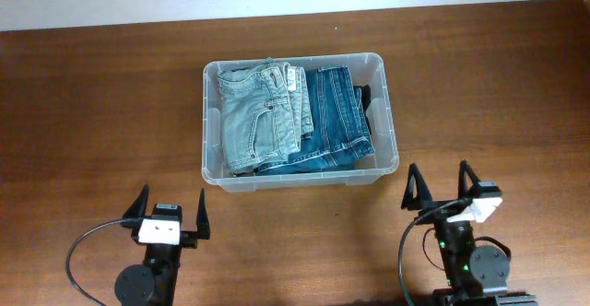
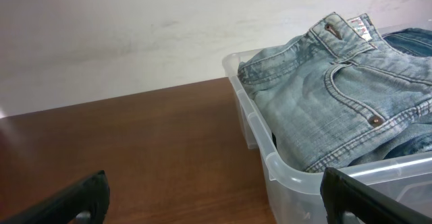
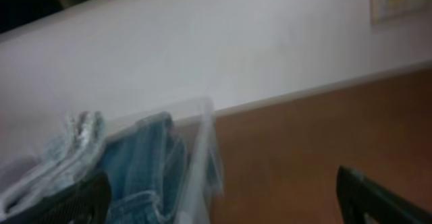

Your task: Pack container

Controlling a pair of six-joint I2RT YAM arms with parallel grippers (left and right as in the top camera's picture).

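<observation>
Overhead, we record the container [image 1: 295,182] on the brown table [image 1: 92,112], slightly toward twelve o'clock from the frame's centre. Inside it, folded light-wash jeans [image 1: 253,122] occupy the nine o'clock half, darker blue jeans [image 1: 336,122] lie touching them on the three o'clock side, and a black item [image 1: 371,103] shows against the three o'clock wall. The left gripper [image 1: 173,195] sits at seven o'clock of the container, apart from it, fingers spread wide and holding nothing. The right gripper [image 1: 439,172] sits at five o'clock, near the corner, likewise spread wide and empty. In the left wrist view, we note both black fingers [image 2: 81,197] far apart at the lower edge, with the container's rim [image 2: 270,163] toward three o'clock and the light-wash jeans rising above it. The right wrist view is blurred; we make out its fingers [image 3: 378,200] wide apart, and the container's clear wall [image 3: 202,150] and denim toward eight o'clock.
</observation>
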